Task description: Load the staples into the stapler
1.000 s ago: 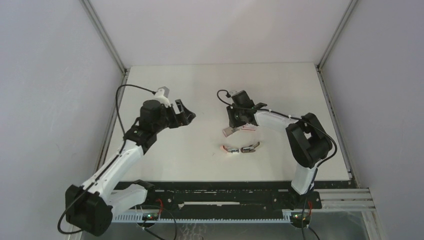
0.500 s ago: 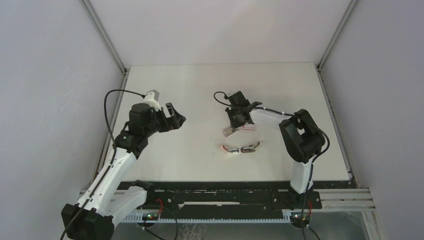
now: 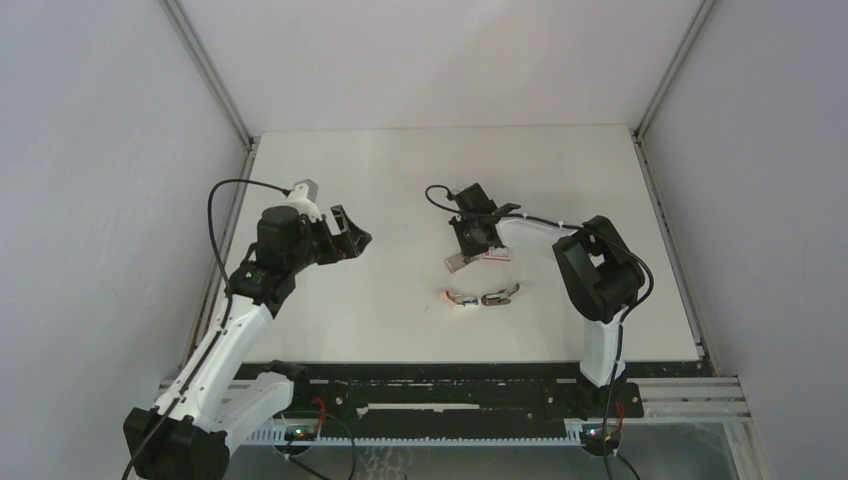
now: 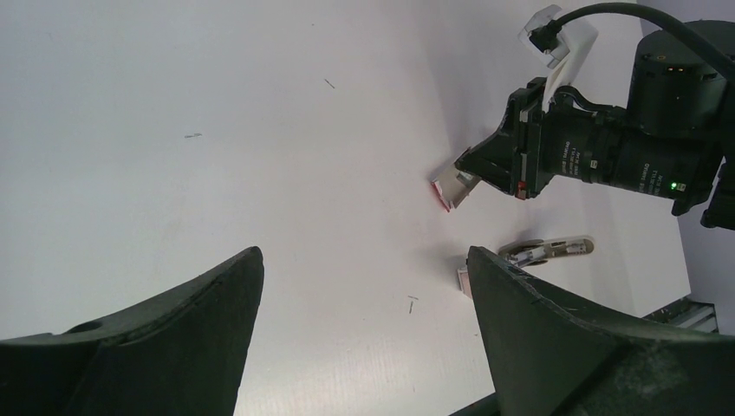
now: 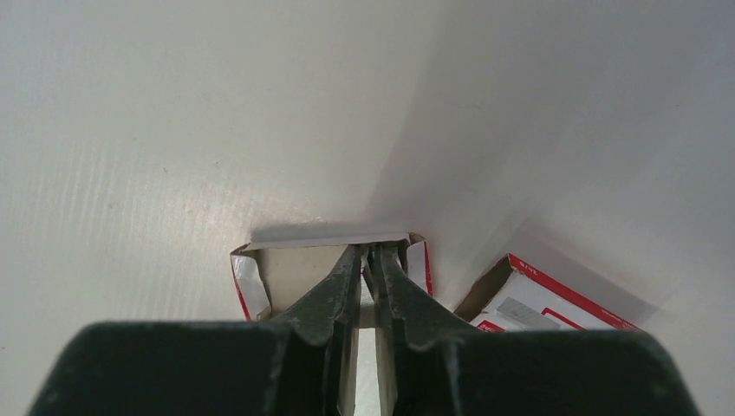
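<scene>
Where the white table [image 3: 400,180] fills the overhead view, the left gripper [image 3: 352,232] hangs left of centre, its fingers spread wide and holding nothing. Right of centre, the right gripper [image 5: 371,253] has its fingers all but closed, their tips down inside the open staple box [image 5: 282,269]. A red-printed cardboard piece [image 5: 542,303] lies just beside the box. Below them lies the stapler [image 3: 460,298], apart from both grippers and beside a dark tool [image 3: 500,295]. In the left wrist view a finger half hides it. The staples themselves cannot be made out.

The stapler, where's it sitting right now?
In the top view, the stapler lies on the table just left of the dark tool, closer to the near edge than the staples tray and the right gripper.
</scene>
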Tool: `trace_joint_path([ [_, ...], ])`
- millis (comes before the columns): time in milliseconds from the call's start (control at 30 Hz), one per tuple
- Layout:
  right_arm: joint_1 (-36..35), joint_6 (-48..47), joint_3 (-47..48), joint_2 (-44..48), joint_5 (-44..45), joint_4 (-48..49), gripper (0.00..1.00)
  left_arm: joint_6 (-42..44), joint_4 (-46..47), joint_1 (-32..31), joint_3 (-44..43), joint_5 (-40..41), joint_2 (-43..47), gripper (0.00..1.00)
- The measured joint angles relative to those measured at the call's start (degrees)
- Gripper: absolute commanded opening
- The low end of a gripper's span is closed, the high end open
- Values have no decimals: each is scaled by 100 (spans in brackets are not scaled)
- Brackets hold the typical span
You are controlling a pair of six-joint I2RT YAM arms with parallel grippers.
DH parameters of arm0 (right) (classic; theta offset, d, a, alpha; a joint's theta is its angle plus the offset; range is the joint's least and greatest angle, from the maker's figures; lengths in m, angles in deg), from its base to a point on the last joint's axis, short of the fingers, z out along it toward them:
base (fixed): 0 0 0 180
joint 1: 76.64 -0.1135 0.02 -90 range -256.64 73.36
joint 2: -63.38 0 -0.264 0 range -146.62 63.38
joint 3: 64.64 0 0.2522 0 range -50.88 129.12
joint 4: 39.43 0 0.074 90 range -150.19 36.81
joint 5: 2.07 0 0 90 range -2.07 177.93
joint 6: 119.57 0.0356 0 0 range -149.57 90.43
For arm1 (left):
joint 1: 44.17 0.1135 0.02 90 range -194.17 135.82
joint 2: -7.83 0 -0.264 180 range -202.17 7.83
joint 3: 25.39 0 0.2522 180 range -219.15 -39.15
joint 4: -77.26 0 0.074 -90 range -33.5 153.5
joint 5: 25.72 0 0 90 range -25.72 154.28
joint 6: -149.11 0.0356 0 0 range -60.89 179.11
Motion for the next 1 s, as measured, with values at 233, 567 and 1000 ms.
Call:
trace_joint_path([
  [233,-55,0,4,-9,46,-2,5,-2,2,48,2,-42,-31,91],
  [567,-74,4,4,-9,173,-2,0,-4,35,83,2,-96,-31,91],
  [1000,389,313,-168,763,-557,247,0,-142,844,-11,262,-341,33,90],
])
